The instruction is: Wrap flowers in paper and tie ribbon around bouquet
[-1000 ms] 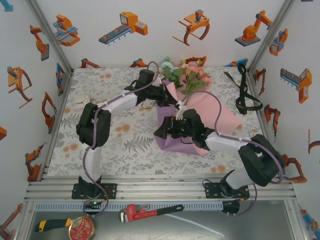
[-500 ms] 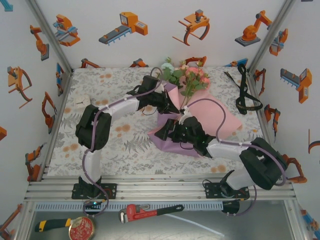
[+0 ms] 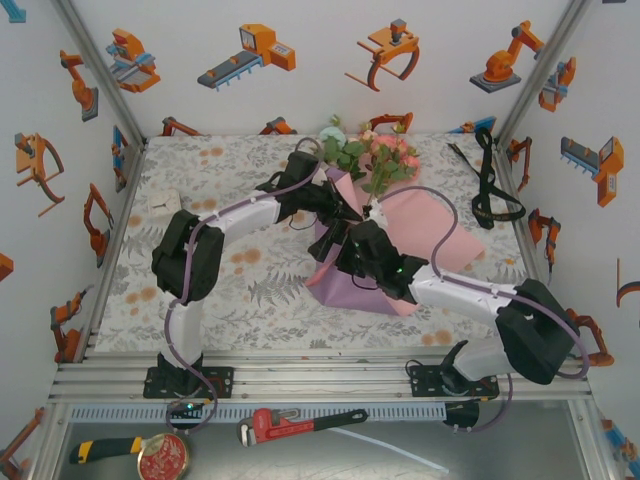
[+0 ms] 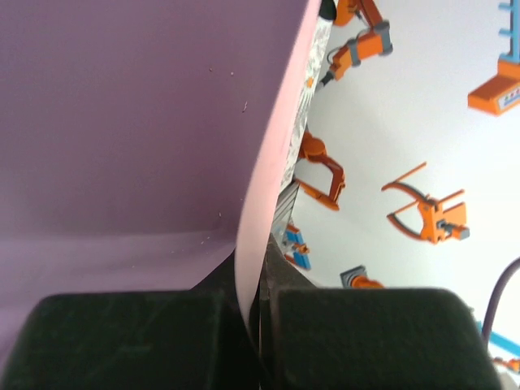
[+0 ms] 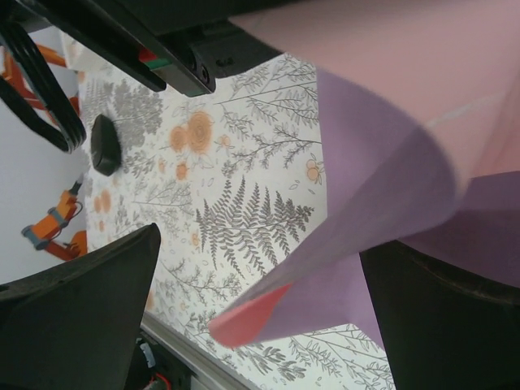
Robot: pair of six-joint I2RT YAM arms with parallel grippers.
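Left wrist, end effector (image 4: 258, 325) pinching paper (image 4: 122, 122) (lilac)

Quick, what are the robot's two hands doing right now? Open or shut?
Left gripper: closed, pinching the edge of the paper.
Right gripper: open wide, with a fold of the paper lying loose in the gap.

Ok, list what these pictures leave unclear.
Top external: stems of the flowers, hidden under the paper.
Top external: ribbon lettering, too small.
Right wrist: whether the right gripper touches the paper; fingers cut by edges.
Left wrist: flowers, blocked by the paper the left gripper pinches.
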